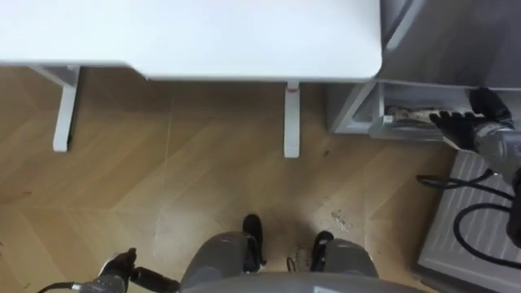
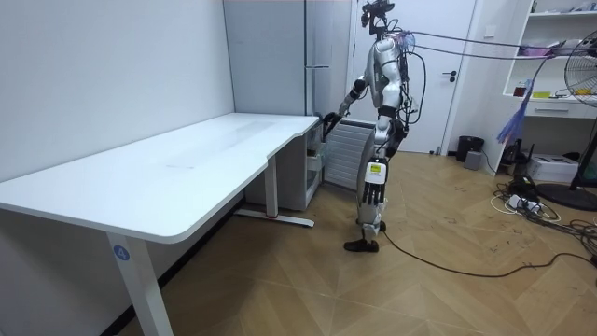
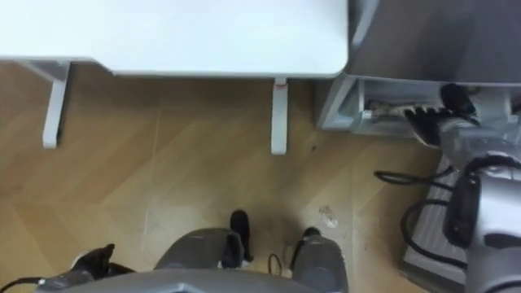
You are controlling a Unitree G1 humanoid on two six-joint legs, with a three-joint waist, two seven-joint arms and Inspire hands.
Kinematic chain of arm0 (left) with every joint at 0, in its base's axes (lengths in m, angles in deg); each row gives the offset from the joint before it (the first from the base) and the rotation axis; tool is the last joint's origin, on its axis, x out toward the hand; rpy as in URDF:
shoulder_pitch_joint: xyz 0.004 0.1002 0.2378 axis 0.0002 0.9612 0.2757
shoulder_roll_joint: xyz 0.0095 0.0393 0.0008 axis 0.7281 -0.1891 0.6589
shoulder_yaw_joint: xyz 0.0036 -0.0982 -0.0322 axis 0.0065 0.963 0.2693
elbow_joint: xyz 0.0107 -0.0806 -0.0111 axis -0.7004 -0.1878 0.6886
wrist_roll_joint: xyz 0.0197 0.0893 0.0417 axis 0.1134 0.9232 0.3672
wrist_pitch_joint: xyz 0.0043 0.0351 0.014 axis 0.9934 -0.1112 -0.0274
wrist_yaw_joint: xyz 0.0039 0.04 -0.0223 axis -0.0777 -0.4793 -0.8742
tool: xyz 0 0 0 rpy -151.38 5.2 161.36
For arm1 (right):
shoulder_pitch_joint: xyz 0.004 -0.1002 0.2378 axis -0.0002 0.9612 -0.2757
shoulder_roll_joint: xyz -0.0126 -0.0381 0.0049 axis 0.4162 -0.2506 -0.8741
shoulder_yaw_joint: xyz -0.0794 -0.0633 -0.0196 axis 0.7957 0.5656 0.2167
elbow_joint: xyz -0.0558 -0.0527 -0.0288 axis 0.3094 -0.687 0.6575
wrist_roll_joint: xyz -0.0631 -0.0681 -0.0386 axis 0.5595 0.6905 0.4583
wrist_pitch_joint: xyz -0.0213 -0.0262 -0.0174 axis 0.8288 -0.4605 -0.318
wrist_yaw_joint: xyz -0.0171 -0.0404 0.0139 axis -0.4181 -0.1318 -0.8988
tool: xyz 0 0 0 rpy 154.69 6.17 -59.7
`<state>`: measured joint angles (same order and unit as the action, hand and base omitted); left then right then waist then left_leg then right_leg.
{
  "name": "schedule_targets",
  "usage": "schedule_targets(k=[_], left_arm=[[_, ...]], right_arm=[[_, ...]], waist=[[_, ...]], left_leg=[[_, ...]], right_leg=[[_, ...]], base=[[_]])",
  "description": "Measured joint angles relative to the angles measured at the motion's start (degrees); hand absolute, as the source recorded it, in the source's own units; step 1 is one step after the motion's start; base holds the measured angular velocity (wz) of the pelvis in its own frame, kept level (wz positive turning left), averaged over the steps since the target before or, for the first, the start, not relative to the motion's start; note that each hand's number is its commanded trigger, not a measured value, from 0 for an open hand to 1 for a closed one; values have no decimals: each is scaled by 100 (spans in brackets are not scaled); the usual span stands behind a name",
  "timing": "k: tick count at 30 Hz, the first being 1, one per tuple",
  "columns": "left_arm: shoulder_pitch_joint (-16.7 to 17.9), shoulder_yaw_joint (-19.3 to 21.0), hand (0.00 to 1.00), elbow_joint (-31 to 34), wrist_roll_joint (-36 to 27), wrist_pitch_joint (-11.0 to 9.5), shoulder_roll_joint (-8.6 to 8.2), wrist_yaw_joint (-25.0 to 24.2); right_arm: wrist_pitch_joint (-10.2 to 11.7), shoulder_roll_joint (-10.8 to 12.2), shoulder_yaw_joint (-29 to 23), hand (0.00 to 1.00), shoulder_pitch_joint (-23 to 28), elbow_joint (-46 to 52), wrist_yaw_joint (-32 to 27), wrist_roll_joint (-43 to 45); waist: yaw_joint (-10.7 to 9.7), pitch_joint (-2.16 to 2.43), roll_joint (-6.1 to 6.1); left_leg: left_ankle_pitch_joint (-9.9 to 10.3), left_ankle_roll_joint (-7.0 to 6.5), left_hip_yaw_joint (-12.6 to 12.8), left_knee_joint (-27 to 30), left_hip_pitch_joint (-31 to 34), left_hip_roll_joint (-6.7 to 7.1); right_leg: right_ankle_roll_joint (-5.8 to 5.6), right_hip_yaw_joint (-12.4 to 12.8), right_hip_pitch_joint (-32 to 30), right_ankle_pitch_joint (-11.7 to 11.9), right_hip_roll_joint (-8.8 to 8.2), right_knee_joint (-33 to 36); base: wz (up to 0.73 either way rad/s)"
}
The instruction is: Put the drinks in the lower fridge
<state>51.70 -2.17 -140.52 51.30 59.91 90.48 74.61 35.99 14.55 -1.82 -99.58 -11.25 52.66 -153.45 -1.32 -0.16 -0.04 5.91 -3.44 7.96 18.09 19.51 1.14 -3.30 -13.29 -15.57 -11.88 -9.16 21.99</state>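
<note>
Drinks: cannot tell where they are, and neither hand has one. Right hand (image 1: 466,129) is at the lower fridge (image 1: 358,110) opening, fingers straight, empty. Left hand (image 1: 122,264) hangs loose, empty. Drinks are likely rigid, smooth and weighty — wrap mid-body. Tabletop (image 1: 203,32) corner sits just beside the fridge, with the fridge door (image 1: 456,220) open on the right — tight reach.

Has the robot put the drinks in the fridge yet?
Cannot tell, as it is unclear where the drinks are. Done: the lower fridge door stands open. In hand: the right hand, fingers straight, reaches to the open compartment and holds no drink; the left hand hangs low by its side. Left: putting in any drinks not yet inside, drawing the hand back and closing the fridge.
</note>
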Motion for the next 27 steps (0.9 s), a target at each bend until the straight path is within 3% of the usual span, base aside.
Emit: schedule_targets(k=[3, 6, 10, 14, 18, 25, 27], left_arm=[[12, 87, 0, 2, -4, -6, 5, 4], [9, 96, 0, 30, 0, -99, 37, -31], [45, 109, 0, 57, -4, -122, 48, -49], [169, 123, 0, 0, -5, -137, 42, -70], [201, 132, 0, -64, -6, -168, 21, -71], [382, 366, 0, -19, 10, -178, -50, 20], [490, 560, 0, 90, 77, -181, -138, 66]], right_arm=[[213, -85, -97, 0, 37, 17, 65, 0], [357, -88, -175, 0, 460, 218, 206, -16], [488, -39, -152, 0, 1225, 588, 328, 227], [667, 290, -147, 0, 1829, 790, 334, 462], [666, 568, -147, 0, 2283, 828, 374, 594], [665, 764, -134, 0, 2909, 1137, 486, 634], [657, 883, -138, 0, 3081, 1149, 537, 752]], waist=[[-55, 20, 61], [-73, 67, 154], [-11, 65, 147], [-11, 34, 115], [-47, 6, 55], [-133, -42, 158], [-149, -50, 223]], left_leg=[[23, 41, 3, -55, -216, -65], [65, 106, -28, -47, -348, -143], [105, 175, -45, -62, -440, -256], [133, 225, -11, -173, -616, -277], [147, 247, -16, -302, -763, -253], [180, 297, -23, -482, -1132, -196], [226, 325, -20, -503, -1311, -190]], right_leg=[[21, 8, 277, 93, 109, -247], [58, -19, 497, 146, 220, -471], [111, -54, 762, 289, 379, -864], [128, -21, 933, 300, 421, -953], [122, -60, 1100, 273, 415, -1072], [98, -105, 1500, 192, 397, -1254], [95, -101, 1638, 126, 396, -1260]], base=[[-10], [0], [-4], [-5], [3], [6], [0]])
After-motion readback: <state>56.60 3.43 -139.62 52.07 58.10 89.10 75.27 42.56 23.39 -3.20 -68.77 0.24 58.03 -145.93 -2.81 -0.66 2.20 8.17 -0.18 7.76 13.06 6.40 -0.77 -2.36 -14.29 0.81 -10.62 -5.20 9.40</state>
